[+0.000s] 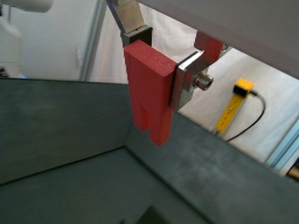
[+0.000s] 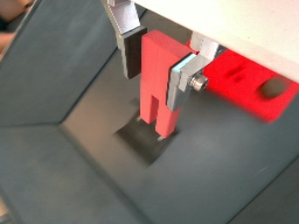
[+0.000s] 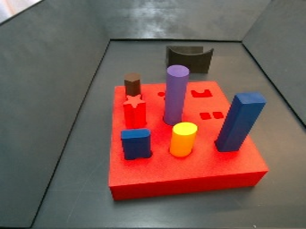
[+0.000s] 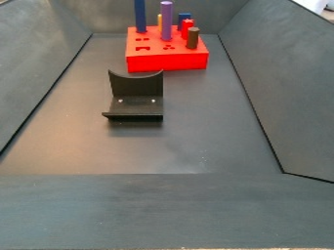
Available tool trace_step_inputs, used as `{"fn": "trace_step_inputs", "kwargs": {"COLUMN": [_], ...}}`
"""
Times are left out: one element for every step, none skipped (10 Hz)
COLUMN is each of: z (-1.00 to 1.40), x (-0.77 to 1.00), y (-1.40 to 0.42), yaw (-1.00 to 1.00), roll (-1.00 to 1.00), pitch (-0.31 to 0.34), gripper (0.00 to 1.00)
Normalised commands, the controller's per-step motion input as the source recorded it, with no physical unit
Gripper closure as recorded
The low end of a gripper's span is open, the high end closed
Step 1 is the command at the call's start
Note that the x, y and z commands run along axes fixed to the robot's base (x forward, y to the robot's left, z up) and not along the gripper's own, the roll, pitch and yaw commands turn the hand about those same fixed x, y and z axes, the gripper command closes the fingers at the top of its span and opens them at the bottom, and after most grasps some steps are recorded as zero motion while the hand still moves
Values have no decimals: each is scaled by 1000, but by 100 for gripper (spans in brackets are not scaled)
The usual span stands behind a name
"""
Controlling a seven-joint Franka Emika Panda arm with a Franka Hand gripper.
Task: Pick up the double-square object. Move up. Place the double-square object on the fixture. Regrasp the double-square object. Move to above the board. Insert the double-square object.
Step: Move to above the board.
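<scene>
This is a robotics lab test cell. A dark grey bin with sloped walls (image 4: 53,88) encloses the floor, and beyond its rim a wrist view shows white panels and a yellow-plugged cable (image 1: 237,101). The gripper (image 2: 155,66) hangs above the floor, its silver fingers (image 1: 190,77) clamping the double-square object (image 1: 149,92). Below the fingers lie the fixture (image 4: 135,95) and the board (image 3: 180,143) with coloured pegs (image 3: 176,92).

red-pink double-square object (image 1: 149,92), red board (image 3: 185,174), dark fixture (image 4: 135,96)
</scene>
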Motion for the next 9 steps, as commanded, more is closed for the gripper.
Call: {"fn": "trace_step_inputs", "kwargs": {"z": [-46, -44, -45, -48, -14, -9, -7, -4, -5], "x": [-576, -586, -626, -644, -370, -252, -133, -94, -66], "y": [-1000, -1000, -1000, -1000, -463, -249, -75, -49, -27], "yaw": [-43, -48, -56, -61, -66, -68, -50, -25, -20], "roll": [-1000, -1000, -1000, -1000, -1000, -1000, -810, -502, -331], "pitch": [-105, -108, -116, -117, -140, -145, -103, -75, -58], "gripper": [100, 100, 100, 100, 100, 100, 100, 100, 100]}}
